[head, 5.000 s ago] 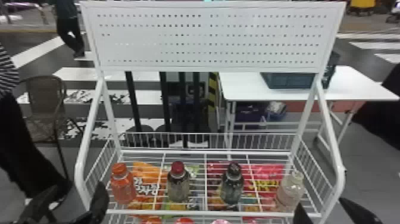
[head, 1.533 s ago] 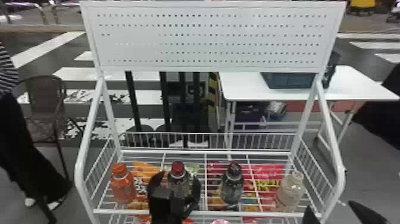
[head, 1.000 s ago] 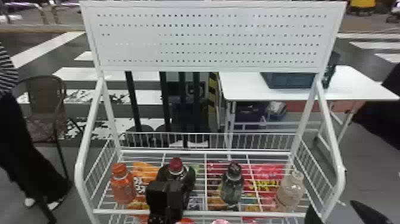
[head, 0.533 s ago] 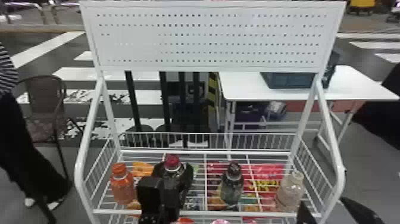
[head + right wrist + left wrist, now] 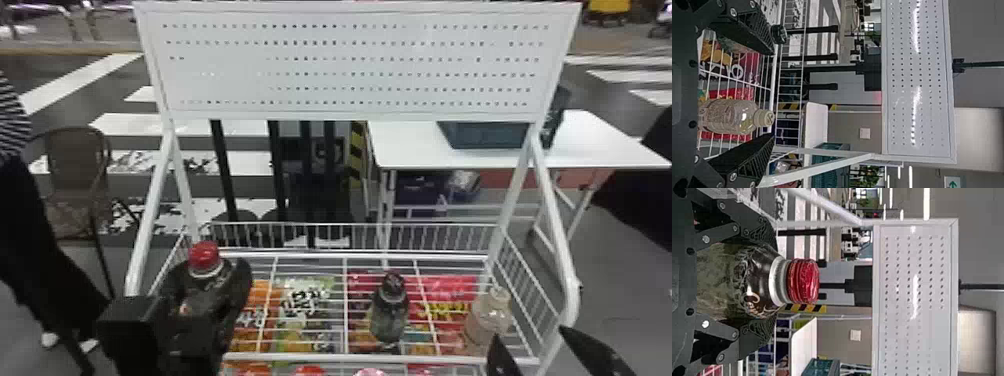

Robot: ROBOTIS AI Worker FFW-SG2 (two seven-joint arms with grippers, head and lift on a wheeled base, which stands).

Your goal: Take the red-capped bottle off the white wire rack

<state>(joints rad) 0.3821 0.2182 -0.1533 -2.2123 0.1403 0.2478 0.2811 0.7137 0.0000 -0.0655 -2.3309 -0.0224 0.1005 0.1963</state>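
Red tops the bottle (image 5: 204,256) at the lower left of the head view, upright in the left gripper (image 5: 207,280), whose 2 fingers are closed in against its sides. At the lower right, the right gripper (image 5: 542,347) has its 2 fingers wide apart and holds nothing. On the white wire rack (image 5: 380,358), 2 other bottles are in view: a dark-capped bottle (image 5: 389,317) right of centre and a pale-capped bottle (image 5: 487,320) farther right.
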